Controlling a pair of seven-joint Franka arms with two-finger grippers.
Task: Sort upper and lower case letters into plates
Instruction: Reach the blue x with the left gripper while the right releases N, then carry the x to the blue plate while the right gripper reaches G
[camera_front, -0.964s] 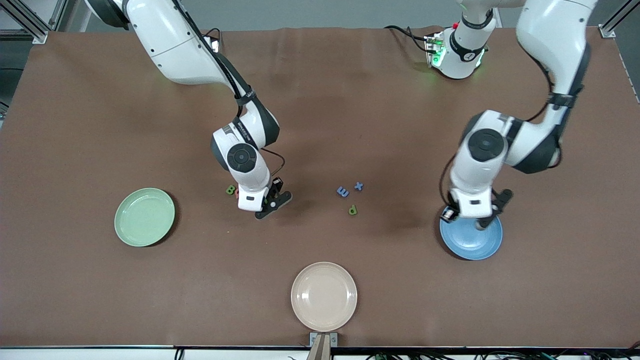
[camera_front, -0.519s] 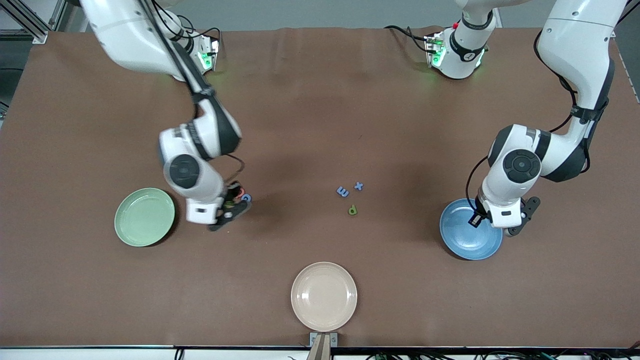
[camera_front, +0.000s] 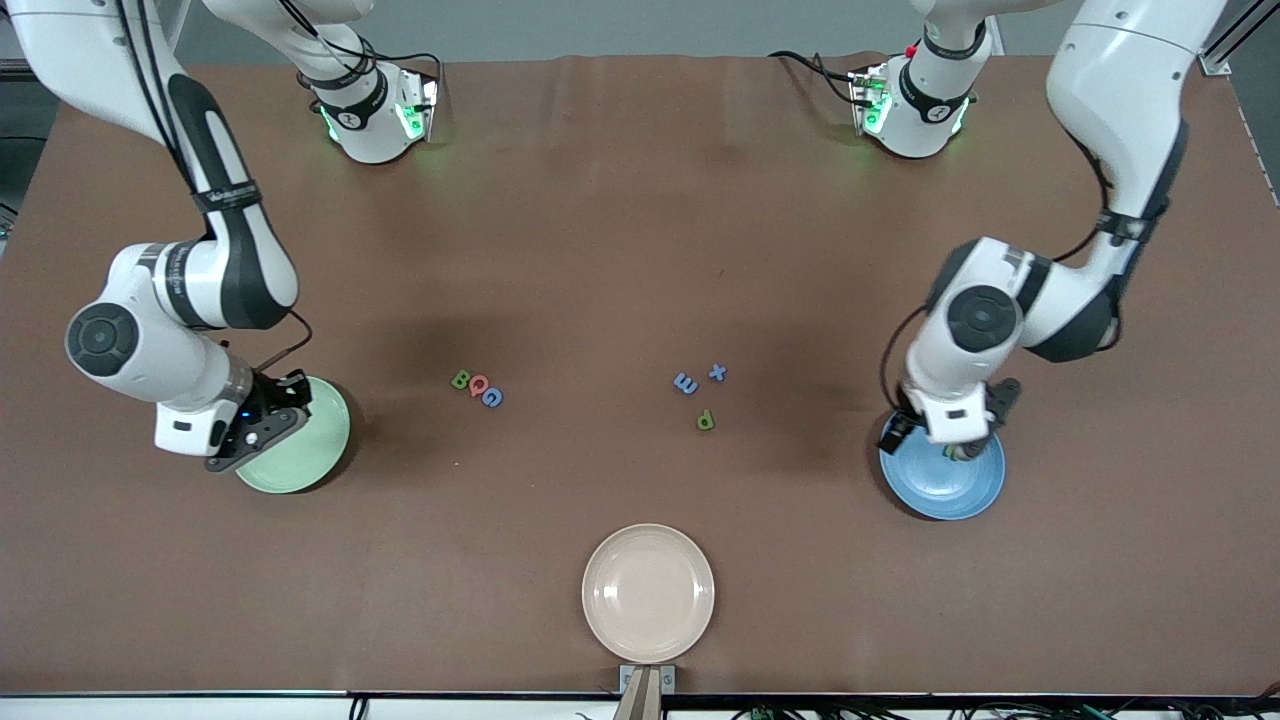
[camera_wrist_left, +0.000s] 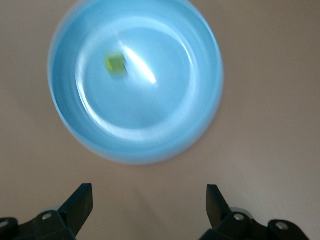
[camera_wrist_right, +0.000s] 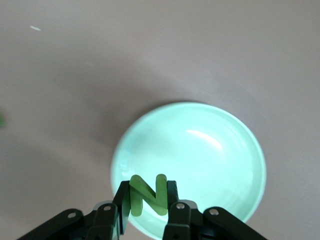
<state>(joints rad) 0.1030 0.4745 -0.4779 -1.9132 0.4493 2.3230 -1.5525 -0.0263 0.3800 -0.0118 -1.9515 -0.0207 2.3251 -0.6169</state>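
Observation:
My right gripper (camera_front: 262, 427) hangs over the rim of the mint green plate (camera_front: 305, 455), shut on a green letter N (camera_wrist_right: 148, 195); the plate (camera_wrist_right: 200, 150) lies under it with nothing in it. My left gripper (camera_front: 958, 448) is over the blue plate (camera_front: 935, 495) and stands open (camera_wrist_left: 148, 202) with nothing between its fingers. A small green letter (camera_wrist_left: 116, 65) lies in the blue plate (camera_wrist_left: 150, 110). On the table lie B (camera_front: 461, 380), Q (camera_front: 478, 384) and G (camera_front: 491, 397) together, and m (camera_front: 685, 383), x (camera_front: 717, 372) and p (camera_front: 705, 420) nearer the middle.
A cream-beige plate (camera_front: 648, 593) with nothing in it sits near the table edge closest to the front camera. Both arm bases (camera_front: 370, 110) (camera_front: 915, 105) stand along the farthest edge. Brown table surface lies between the letter groups and the plates.
The right arm swung from the B, Q, G cluster over to the mint green plate, carrying the N. The left gripper opened over the blue plate, and a green letter now lies there.

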